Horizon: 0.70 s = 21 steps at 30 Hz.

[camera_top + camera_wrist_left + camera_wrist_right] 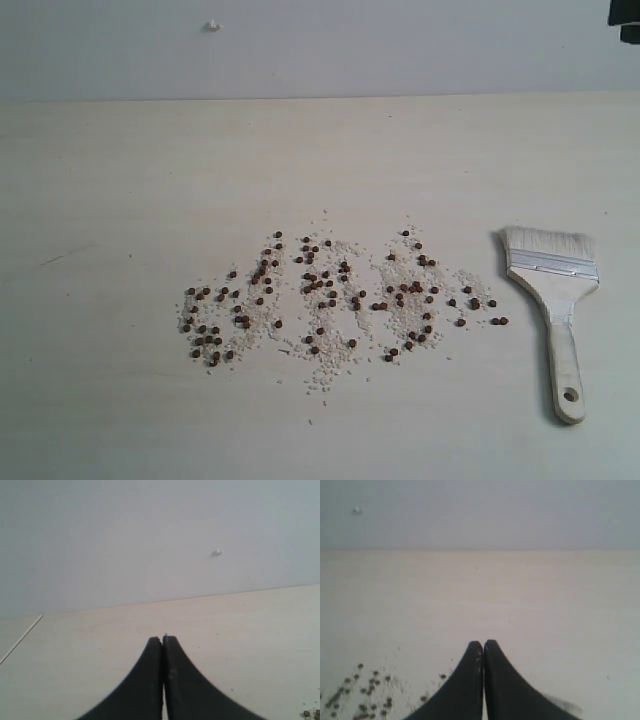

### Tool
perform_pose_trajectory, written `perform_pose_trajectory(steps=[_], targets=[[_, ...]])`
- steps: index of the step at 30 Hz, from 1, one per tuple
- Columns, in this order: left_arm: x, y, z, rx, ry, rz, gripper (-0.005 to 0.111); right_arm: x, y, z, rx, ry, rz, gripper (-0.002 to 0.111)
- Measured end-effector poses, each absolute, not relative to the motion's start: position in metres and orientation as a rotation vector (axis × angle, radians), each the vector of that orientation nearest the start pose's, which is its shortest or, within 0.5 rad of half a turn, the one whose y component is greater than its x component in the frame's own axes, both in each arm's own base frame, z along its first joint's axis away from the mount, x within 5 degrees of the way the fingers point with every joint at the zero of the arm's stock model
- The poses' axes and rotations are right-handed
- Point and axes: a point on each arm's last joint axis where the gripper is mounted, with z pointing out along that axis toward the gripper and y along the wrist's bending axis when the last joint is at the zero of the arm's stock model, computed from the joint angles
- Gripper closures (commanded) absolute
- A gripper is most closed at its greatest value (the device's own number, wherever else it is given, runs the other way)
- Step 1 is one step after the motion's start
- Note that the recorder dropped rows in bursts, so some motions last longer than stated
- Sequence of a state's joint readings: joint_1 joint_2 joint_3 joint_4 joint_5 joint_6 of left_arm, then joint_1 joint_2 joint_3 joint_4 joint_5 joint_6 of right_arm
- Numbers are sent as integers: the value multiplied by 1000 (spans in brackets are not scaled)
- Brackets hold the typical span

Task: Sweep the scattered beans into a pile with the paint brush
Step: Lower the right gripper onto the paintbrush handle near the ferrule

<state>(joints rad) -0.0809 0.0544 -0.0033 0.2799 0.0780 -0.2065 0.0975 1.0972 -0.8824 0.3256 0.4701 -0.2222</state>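
Nothing picked up yet. Left gripper (163,641) and right gripper (483,643) are both clenched, fingers pressed together, empty.

Beans (330,295) are spread in a wide band on the table (120,180), mixed with whitish crumbs (322,375), not gathered. Paint brush (556,290) lies flat just right of the spread.

Right arm looks like the closer one. Step: open the claw, come down across the handle (563,350) mid-length, clear of the ferrule (553,263). Outermost beans sit near the brush, so lift straight up.

Dark shape (626,20) in the exterior view's corner is probably an arm; too cropped to tell.
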Motion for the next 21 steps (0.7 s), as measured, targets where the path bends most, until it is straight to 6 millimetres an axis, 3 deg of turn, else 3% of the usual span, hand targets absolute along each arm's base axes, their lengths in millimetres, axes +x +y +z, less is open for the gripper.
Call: perform_pose_trajectory(steps=[5,10,21], targets=[[61,-3,204,107,1606,11,107,256,31,325,-127,2414,132,108],[61,-3,204,107,1606,11,107,276,26,296,-93,2684,26,108],[61,-3,204,107,1606,11,107,279,26,291,-90,2702,21,108]])
